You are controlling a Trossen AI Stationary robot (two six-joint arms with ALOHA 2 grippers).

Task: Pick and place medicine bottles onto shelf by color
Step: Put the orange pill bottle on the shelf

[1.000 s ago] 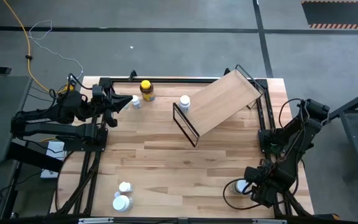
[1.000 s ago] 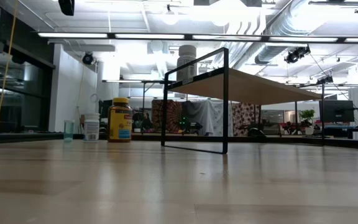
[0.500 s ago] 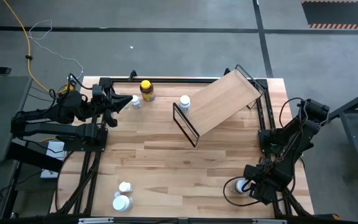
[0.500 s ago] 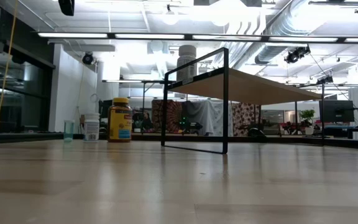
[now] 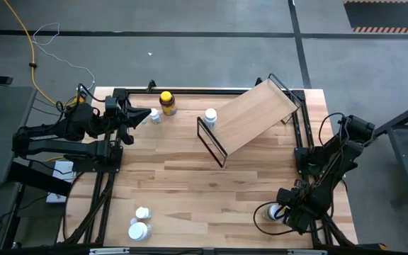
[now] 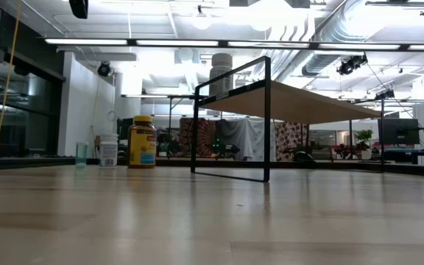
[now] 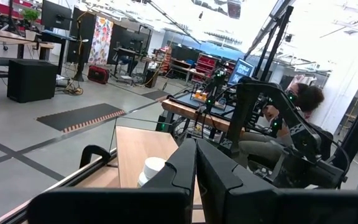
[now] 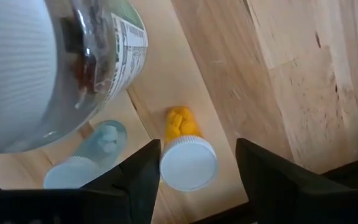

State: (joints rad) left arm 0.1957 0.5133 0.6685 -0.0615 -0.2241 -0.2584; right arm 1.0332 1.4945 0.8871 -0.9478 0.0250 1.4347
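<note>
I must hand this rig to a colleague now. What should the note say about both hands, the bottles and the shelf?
Left hand: shut, empty, waiting at the far left by a small bottle.
Right hand: open, poised over a white-capped orange vial in the near right cluster, not gripping.
Shelf: far right; its board shows one white bottle.
Yellow-capped amber bottle and white bottle stand far; two white bottles near left.
Done: one white bottle on the shelf. Left: all other bottles.

The tabletop (image 5: 190, 177) is matt, banded butcher-block wood. The shelf (image 5: 250, 117) is smooth pale wood framed in thin black wire. Most of the bottles' caps (image 8: 188, 163) look like ridged white plastic.
</note>
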